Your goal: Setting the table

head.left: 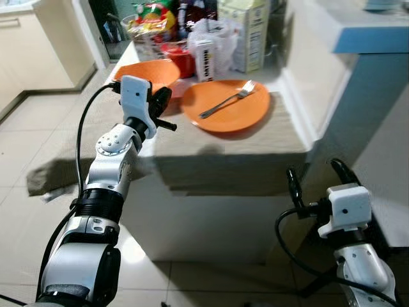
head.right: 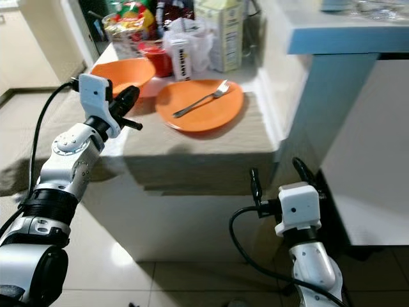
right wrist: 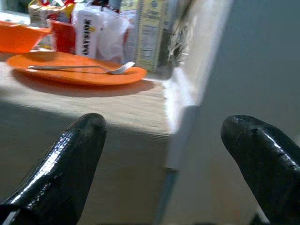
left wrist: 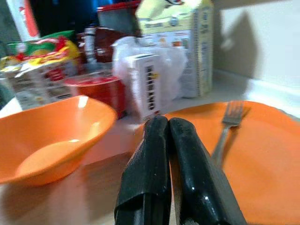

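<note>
— Starting with the table (head.left: 255, 144): what is it like?

— A low, blocky piece with a pale, matte top that has a woven or grainy look, pushed against a white wall ledge. On it lies a round, shallow orange plate (head.left: 239, 112), smooth and glossy like plastic, with a slim metal fork (head.left: 225, 102) resting across it, tines toward the back of the table.

— And beside the plate?

— Just to the robot's left of it sits an orange bowl (head.left: 147, 71) of the same shiny material, deep and rounded. Behind both stand a red cup (head.left: 180, 59), a small white box with dark lettering (head.left: 204, 59) wrapped in a crinkled clear plastic bag (head.left: 220, 35), a tall cardboard carton (head.left: 250, 32), and bright crinkly snack packets (head.left: 150, 22).

— Where are the arms?

— The left gripper (head.left: 161, 105) is raised at the table's front left edge, between bowl and plate. In the left wrist view its two long black fingers (left wrist: 147, 173) lie pressed together along their length, glossy and slightly textured, holding nothing. The right gripper (head.left: 316, 176) is held low, slightly above tabletop height near the table's right corner, pointing up. Its rounded, shiny black fingers (right wrist: 70, 161) stand wide apart with nothing between them, and the right wrist view looks past them at the table edge and plate.

— The floor?

— Pale glossy tiles (head.left: 38, 121).
</note>
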You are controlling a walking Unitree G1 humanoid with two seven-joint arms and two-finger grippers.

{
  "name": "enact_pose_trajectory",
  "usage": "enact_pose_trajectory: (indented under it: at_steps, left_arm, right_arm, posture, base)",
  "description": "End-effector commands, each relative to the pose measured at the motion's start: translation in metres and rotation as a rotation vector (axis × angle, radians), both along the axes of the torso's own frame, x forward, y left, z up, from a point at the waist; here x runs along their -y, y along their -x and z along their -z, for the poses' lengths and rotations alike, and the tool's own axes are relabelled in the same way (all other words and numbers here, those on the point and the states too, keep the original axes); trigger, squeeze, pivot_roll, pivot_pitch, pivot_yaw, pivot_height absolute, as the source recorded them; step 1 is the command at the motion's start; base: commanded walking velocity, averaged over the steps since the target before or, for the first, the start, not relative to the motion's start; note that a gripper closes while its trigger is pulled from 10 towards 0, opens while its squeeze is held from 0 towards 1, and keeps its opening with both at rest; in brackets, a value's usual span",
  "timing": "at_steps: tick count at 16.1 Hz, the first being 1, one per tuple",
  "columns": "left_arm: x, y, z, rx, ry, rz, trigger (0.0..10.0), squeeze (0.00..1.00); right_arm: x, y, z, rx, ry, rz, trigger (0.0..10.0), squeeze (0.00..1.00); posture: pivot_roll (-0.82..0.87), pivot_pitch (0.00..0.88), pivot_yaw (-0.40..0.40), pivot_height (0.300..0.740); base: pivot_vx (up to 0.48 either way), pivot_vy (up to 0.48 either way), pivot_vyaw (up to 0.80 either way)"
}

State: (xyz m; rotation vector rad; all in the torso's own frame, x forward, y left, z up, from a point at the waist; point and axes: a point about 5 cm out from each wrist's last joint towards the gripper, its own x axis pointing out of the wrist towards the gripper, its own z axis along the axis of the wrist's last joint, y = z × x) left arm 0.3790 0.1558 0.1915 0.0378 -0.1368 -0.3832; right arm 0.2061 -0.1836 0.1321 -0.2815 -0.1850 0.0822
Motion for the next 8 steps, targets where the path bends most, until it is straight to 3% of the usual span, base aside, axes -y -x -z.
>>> enact_pose_trajectory:
  at_steps: [1,2,5,6,8]
  left_arm:
    - [0.008,-0.004,-0.008,0.028,-0.032,0.035,10.0,0.0]
    - [0.009,-0.004,-0.008,0.031,-0.046,0.041,10.0,0.0]
    - [0.018,-0.01,-0.006,0.016,-0.204,0.121,10.0,0.0]
    - [0.018,-0.011,-0.006,0.012,-0.217,0.124,10.0,0.0]
    - [0.016,-0.017,-0.001,-0.059,-0.306,0.159,10.0,0.0]
  right_arm:
    - [0.003,0.003,-0.001,-0.004,0.003,0.022,10.0,0.0]
    - [0.003,0.004,-0.001,-0.006,0.003,0.026,10.0,0.0]
    - [0.008,0.008,-0.003,-0.014,0.008,0.042,10.0,0.0]
    - [0.008,0.008,-0.003,-0.015,0.009,0.043,10.0,0.0]
    - [0.01,0.009,-0.004,-0.019,0.015,0.042,10.0,0.0]
  posture:
    - [-0.26,0.0,0.127,0.735]
    - [-0.26,0.0,0.129,0.735]
    - [-0.27,0.0,0.127,0.735]
    - [-0.27,0.0,0.126,0.735]
    - [-0.27,0.0,0.125,0.735]
  base:
    - [0.0,-0.412,0.0]
    - [0.247,-0.409,0.0]
    - [0.0,0.0,0.0]
    - [0.0,0.0,0.0]
    - [0.0,0.0,0.0]
